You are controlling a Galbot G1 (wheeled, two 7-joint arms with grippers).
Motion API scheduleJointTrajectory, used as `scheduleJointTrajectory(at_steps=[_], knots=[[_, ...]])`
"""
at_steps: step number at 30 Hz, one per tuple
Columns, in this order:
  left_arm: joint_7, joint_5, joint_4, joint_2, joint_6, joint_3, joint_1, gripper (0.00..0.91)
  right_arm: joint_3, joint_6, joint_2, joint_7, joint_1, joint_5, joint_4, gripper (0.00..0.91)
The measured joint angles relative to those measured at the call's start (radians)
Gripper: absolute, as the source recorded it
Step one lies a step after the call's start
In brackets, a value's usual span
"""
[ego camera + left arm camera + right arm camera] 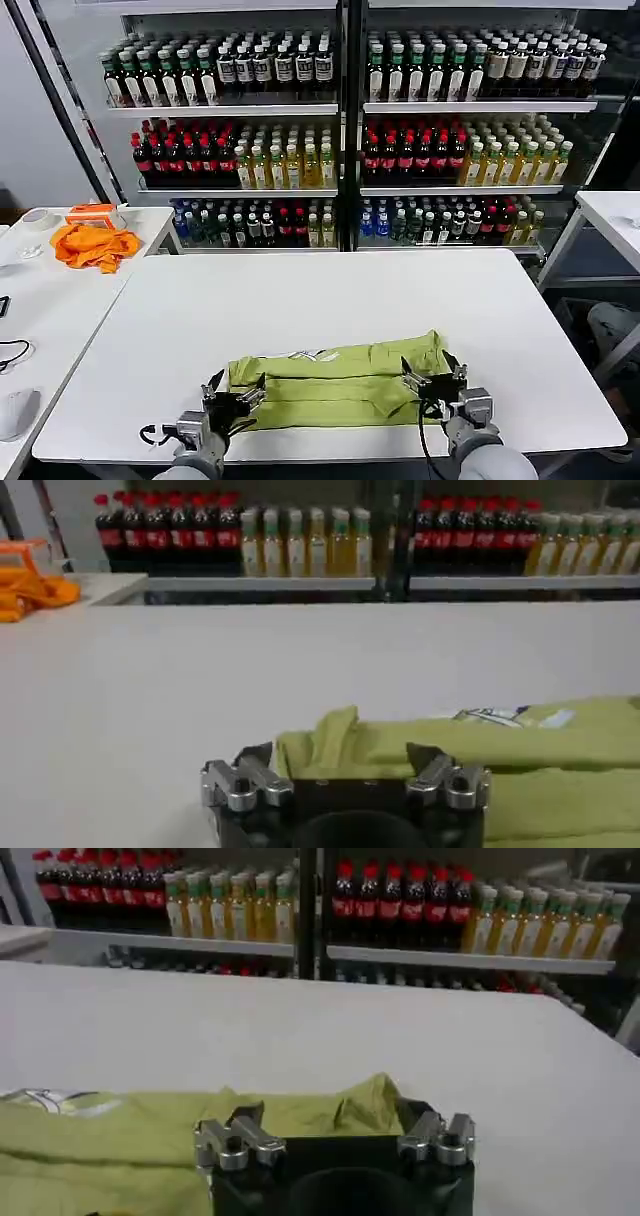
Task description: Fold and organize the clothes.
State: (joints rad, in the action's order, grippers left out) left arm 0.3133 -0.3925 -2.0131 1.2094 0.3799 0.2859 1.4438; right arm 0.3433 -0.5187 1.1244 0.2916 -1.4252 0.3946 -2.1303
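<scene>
The clothes are one lime T-shirt (340, 380), folded into a long band on the white table (330, 300) close to its front edge, with a white label facing up at the far fold. My left gripper (232, 395) stands open at the band's left end. In the left wrist view the T-shirt (520, 745) has its bunched corner lying between the spread fingers of the left gripper (340, 758). My right gripper (432, 380) stands open at the right end. In the right wrist view a raised fold of the T-shirt (130, 1123) sits between the fingers of the right gripper (330, 1113).
An orange cloth (95, 245) and an orange box (92, 213) lie on a side table (60, 300) to the left, with a white rounded object (15, 412) near its front. Shelves of bottles (340, 130) stand behind. Another table's corner (610, 215) is at the right.
</scene>
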Motion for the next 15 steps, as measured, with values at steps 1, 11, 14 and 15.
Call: scheduleJointTrajectory(at_steps=[1, 11, 14, 15], knots=[[0.003, 0.001, 0.004, 0.007, -0.003, 0.002, 0.000, 0.433, 0.002, 0.001, 0.000, -0.001, -0.005, -0.004, -0.002, 0.907], [0.020, 0.004, 0.052, 0.055, -0.042, 0.008, 0.012, 0.020, 0.009, 0.006, 0.000, -0.004, -0.029, -0.020, -0.008, 0.907], [0.020, 0.004, 0.062, 0.068, -0.050, 0.008, 0.012, 0.020, 0.010, 0.006, 0.000, -0.004, -0.030, -0.021, -0.008, 0.907], [0.020, 0.004, 0.065, 0.072, -0.053, 0.008, 0.011, 0.020, 0.010, 0.006, 0.001, -0.004, -0.030, -0.021, -0.008, 0.907]])
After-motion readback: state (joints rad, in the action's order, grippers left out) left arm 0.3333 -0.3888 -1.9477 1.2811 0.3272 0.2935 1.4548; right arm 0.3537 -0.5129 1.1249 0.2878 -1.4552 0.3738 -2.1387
